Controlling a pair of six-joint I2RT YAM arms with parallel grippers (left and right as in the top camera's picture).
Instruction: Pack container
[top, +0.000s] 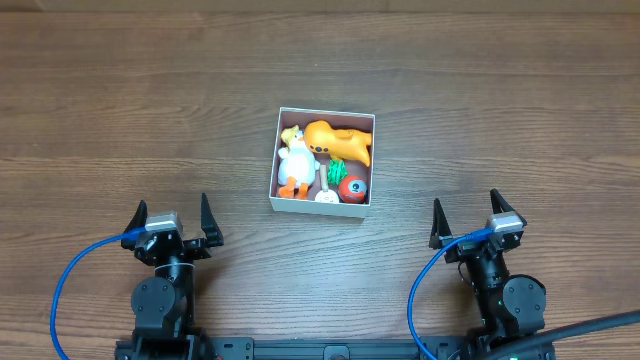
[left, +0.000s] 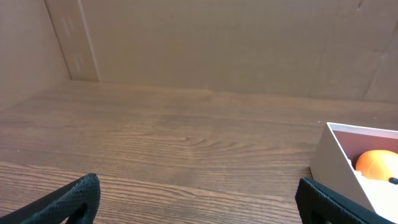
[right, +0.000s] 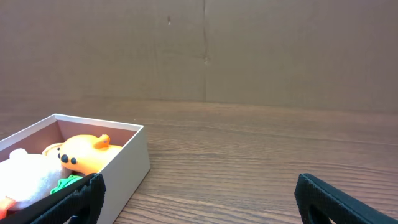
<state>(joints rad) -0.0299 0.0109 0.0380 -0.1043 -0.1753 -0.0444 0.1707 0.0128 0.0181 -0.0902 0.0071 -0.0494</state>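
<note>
The container (top: 286, 203) is a shallow white-walled box at the table's middle. Inside it lie an orange plush (top: 338, 141), a white duck toy (top: 296, 162), a green piece (top: 336, 172) and a red ball (top: 352, 189). My left gripper (top: 170, 217) stands open near the front left, well apart from the box, with nothing between its fingers. My right gripper (top: 466, 216) is open at the front right, also empty. The left wrist view catches the container's corner (left: 333, 158) at right and the orange plush (left: 377, 163). In the right wrist view the container (right: 127, 164) sits at left.
Brown cardboard walls (right: 205, 50) close off the back of the wood-grain table (top: 120, 110). Blue cables (top: 75, 270) loop from both arm bases at the front edge.
</note>
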